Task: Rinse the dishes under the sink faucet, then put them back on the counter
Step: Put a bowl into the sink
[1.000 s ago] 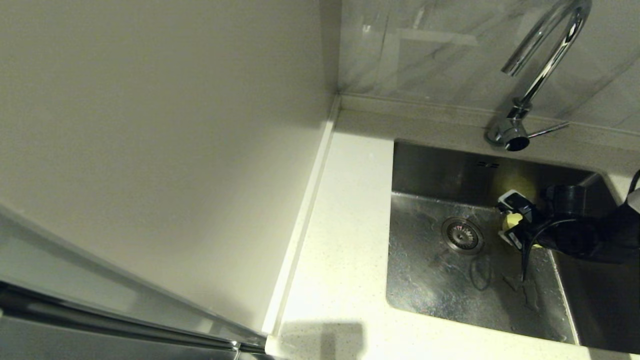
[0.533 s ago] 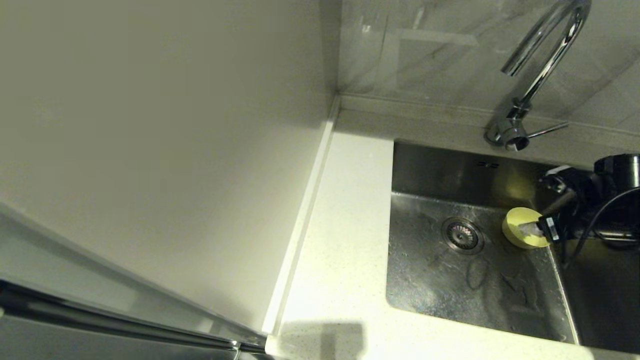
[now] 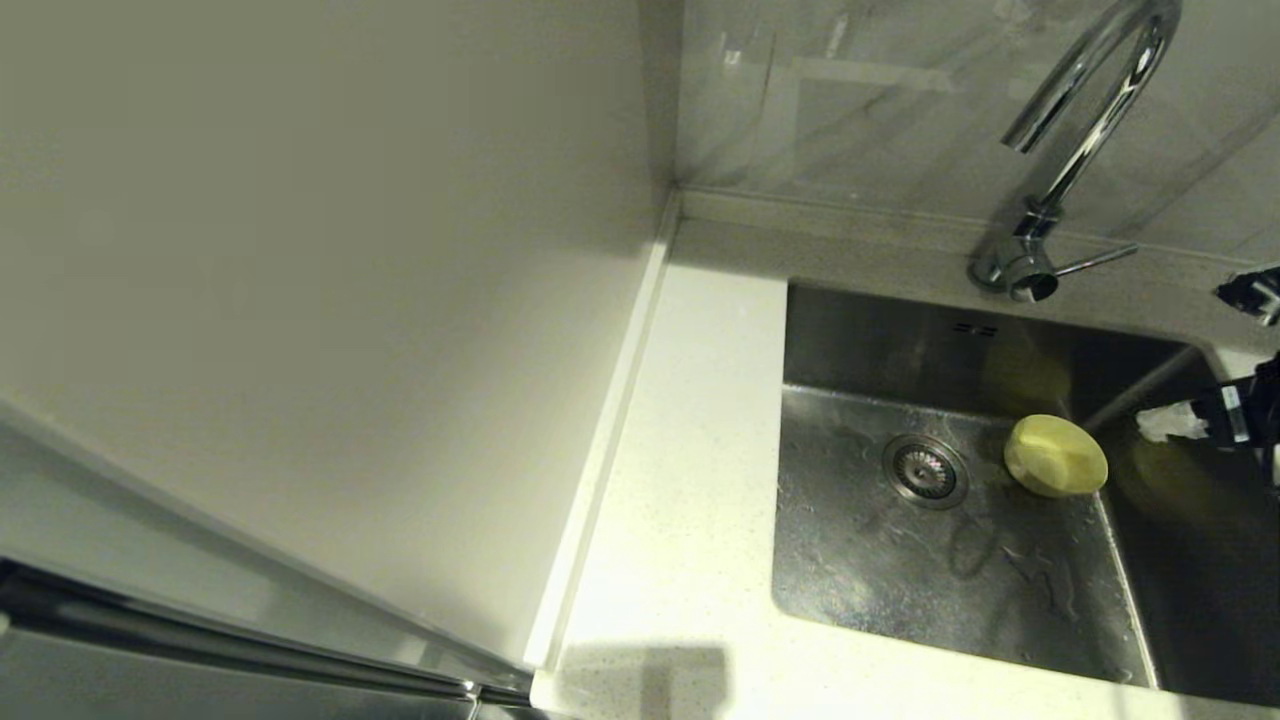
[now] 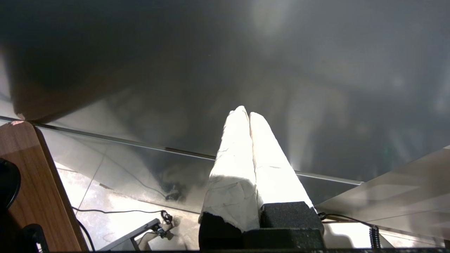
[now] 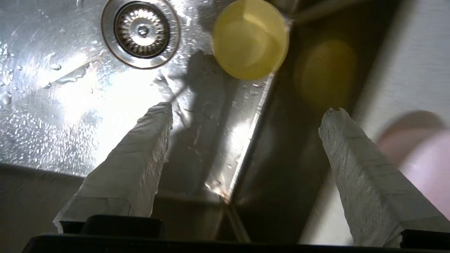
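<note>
The yellow bowl (image 3: 1055, 457) rests free on the floor of the steel sink (image 3: 880, 570), against its right wall, just right of the drain strainer (image 3: 924, 470). In the right wrist view the yellow bowl (image 5: 250, 38) shows its hollow beside the drain strainer (image 5: 140, 31). My right gripper (image 3: 1215, 360) hangs open and empty at the sink's right rim, apart from the bowl; the right gripper (image 5: 248, 109) has its fingers wide. A blurred pale pink bowl (image 5: 422, 151) shows by one finger. The grey-blue bowl is out of view. My left gripper (image 4: 246, 113) is parked, shut, away from the sink.
The chrome faucet (image 3: 1090, 100) arches over the sink's back right, its lever (image 3: 1095, 262) pointing right. White speckled counter (image 3: 690, 450) runs along the sink's left. A plain off-white panel (image 3: 300, 300) stands at the left. Water drops lie on the sink floor.
My right gripper opened, let go of the yellow bowl, and drew back to the right, out of the basin. The bowl stays by the right wall.
</note>
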### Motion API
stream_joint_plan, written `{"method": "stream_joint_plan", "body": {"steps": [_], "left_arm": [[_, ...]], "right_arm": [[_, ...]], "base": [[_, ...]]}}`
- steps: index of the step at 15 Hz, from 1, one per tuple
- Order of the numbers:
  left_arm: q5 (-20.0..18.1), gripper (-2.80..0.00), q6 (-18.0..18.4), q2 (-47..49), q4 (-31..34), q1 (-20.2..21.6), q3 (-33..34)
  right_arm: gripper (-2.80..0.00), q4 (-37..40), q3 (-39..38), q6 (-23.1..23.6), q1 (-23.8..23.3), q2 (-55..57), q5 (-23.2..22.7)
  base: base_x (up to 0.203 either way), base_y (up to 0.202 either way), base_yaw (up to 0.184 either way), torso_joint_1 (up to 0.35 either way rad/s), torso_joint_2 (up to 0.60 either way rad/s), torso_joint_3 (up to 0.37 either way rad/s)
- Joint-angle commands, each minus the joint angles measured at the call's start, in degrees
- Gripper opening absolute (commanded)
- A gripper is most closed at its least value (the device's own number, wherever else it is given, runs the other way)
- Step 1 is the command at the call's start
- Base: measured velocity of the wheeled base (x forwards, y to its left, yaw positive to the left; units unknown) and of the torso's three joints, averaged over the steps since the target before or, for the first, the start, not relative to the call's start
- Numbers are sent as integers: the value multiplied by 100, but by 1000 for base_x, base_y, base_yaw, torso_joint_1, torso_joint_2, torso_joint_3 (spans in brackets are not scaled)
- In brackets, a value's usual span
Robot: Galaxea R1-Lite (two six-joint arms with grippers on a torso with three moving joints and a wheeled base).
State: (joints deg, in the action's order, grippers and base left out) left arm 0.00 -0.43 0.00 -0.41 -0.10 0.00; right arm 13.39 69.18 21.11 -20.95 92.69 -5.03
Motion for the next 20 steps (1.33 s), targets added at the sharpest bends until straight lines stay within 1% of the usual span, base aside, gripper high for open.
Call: {"method": "stream_joint_plan", "body": {"steps": [1,3,4,5,7,8,12,15,20], "left_arm": [[0,-280,-1,0,-2,1,18],[0,-280,-1,0,-2,1,10],[0,-280,-1,0,-2,1,18],[0,-280,-1,0,-2,1,18],[0,-280,-1,0,-2,1,18],[0,-280,-1,0,-2,1,18],[0,-280,-1,0,-2,1,18],[3,-280,-1,0,-2,1,18],[0,-280,-1,0,-2,1,18]], "right_arm": [[0,1253,1007,21,-214,10,24],[0,1928,1781,23,-398,300,190],[0,2055,2000,18,-467,467,498],[0,2110,2145,10,-524,589,928],[0,2130,2226,0,-617,738,1684],[0,2132,2223,-24,-707,850,1946],[0,2085,2308,-314,-835,1368,2023],[0,2080,2459,-331,-874,1675,2024],[0,2080,3075,-327,-994,2127,2024]], "base": [[0,0,0,0,0,0],[0,0,0,0,0,0],[0,0,0,0,0,0],[0,0,0,0,0,0],[0,0,0,0,0,0],[0,0,0,27,-2,2],[0,0,0,0,0,0],[0,0,0,0,0,0],[0,0,0,0,0,0]]}}
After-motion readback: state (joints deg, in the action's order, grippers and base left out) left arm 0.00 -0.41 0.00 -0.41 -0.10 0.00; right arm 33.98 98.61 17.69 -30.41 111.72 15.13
